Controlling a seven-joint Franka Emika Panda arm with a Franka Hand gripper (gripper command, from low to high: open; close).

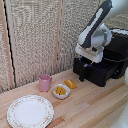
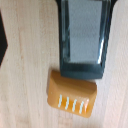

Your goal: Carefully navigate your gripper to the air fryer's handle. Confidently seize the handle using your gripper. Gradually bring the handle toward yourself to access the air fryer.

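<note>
The air fryer (image 1: 111, 52) is a large glossy black box at the exterior view's right, with its front drawer (image 1: 95, 71) facing the table. The white and grey arm comes down from the upper right and ends at my gripper (image 1: 83, 66), right at the drawer's front where the handle (image 1: 81, 75) juts out. Dark fingers against the black appliance hide whether they are open or shut. In the wrist view the handle (image 2: 82, 37) is a dark rounded frame with a grey glossy face, seen close from above. No fingertips show clearly there.
An orange block with white stripes (image 2: 72, 95) lies on the wooden table just in front of the handle, also visible as the orange block (image 1: 71, 84). Beside it are a small bowl (image 1: 61, 91) of yellow pieces, a pink cup (image 1: 45, 82) and a large patterned plate (image 1: 30, 111).
</note>
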